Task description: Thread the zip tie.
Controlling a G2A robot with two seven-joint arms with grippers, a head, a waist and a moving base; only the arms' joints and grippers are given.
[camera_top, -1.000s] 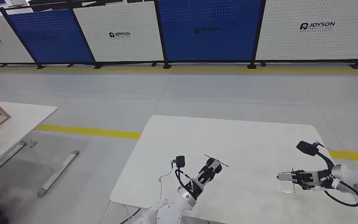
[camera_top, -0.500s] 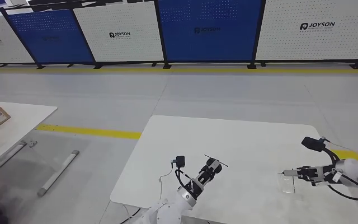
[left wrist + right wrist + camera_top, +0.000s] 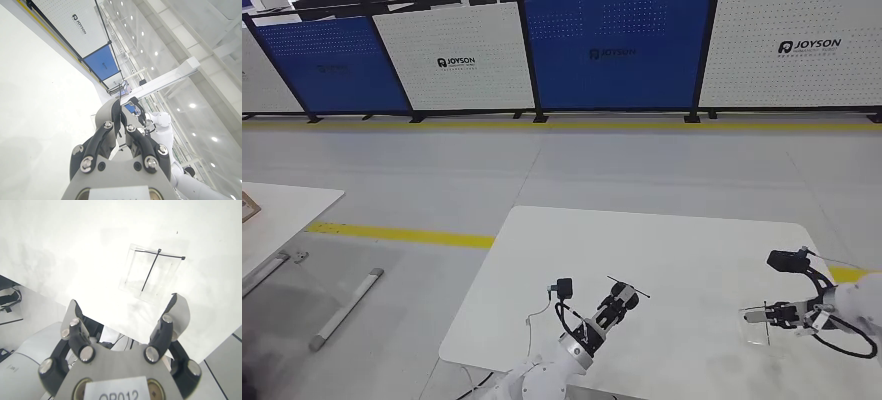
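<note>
Left pincer (image 3: 119, 109), lower middle of top view, was clenched on thin black zip tie (image 3: 119, 91); tip poked out past fingers. Right pincer (image 3: 124, 302), far right of top view, was spread wide, holding nothing, near clear box (image 3: 166, 275) on white table (image 3: 692, 250). Two more black ties (image 3: 158, 253) lay crossed in box. Tie looked light, bendy, smooth plastic, with small square head. Best pinched near tail, so tip could meet head hole.
</note>
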